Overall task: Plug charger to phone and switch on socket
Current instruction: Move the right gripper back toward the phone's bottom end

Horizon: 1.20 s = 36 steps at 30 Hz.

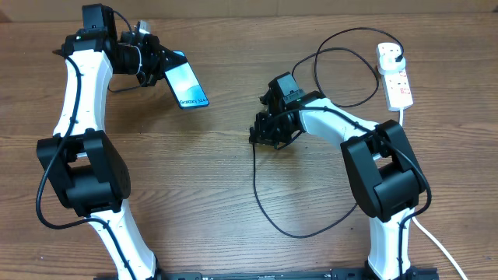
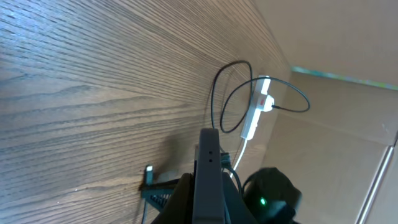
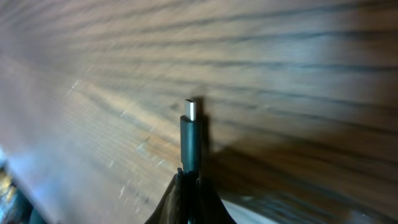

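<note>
The phone [image 1: 187, 82], its cyan screen facing up, is lifted at the back left with my left gripper [image 1: 164, 65] shut on its upper end. In the left wrist view the phone [image 2: 208, 168] shows edge-on, squeezed between the dark fingers. My right gripper [image 1: 263, 131] is low over the table's middle, shut on the charger's black connector [image 3: 190, 138], whose metal tip [image 3: 191, 110] sticks out past the fingers. The charger cable [image 1: 257, 194] loops toward the front and back to a white plug [image 1: 393, 54] in the white socket strip [image 1: 397, 79] at the back right. Its red switches [image 1: 404, 90] are tiny.
The strip's thick white lead [image 1: 436, 243] runs down the right side to the front edge. Cable loops [image 1: 342, 70] lie between the right arm and the strip. A beige wall [image 2: 336, 143] borders the table's far side.
</note>
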Tool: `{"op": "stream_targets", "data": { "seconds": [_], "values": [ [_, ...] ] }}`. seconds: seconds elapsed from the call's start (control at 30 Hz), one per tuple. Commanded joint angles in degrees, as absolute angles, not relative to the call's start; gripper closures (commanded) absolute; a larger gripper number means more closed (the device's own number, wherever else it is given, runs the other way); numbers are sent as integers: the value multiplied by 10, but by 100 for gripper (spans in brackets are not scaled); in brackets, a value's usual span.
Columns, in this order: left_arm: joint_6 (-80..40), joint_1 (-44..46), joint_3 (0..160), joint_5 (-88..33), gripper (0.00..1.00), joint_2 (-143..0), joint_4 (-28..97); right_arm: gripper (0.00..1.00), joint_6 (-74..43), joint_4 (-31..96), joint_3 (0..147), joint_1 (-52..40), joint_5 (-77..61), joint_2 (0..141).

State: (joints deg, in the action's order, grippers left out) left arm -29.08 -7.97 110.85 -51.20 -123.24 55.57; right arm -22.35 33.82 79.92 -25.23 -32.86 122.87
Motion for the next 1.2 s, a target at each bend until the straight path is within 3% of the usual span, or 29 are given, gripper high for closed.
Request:
{"op": "stream_targets", "data": {
  "seconds": [0.0, 0.27, 0.73, 1.17],
  "values": [
    [-263, -78, 1117, -583, 96, -1233, 551, 96, -139, 335, 813, -233, -479, 1227],
    [-258, -79, 1117, -741, 95, -1233, 502, 96, -127, 335, 815, -232, -665, 1134],
    [-406, -75, 1117, -738, 95, -1233, 416, 96, -304, 244, 815, -252, -708, 1049],
    [-425, -48, 1117, -751, 95, -1233, 395, 96, -381, 167, 815, -269, -706, 1050]
  ]
}}
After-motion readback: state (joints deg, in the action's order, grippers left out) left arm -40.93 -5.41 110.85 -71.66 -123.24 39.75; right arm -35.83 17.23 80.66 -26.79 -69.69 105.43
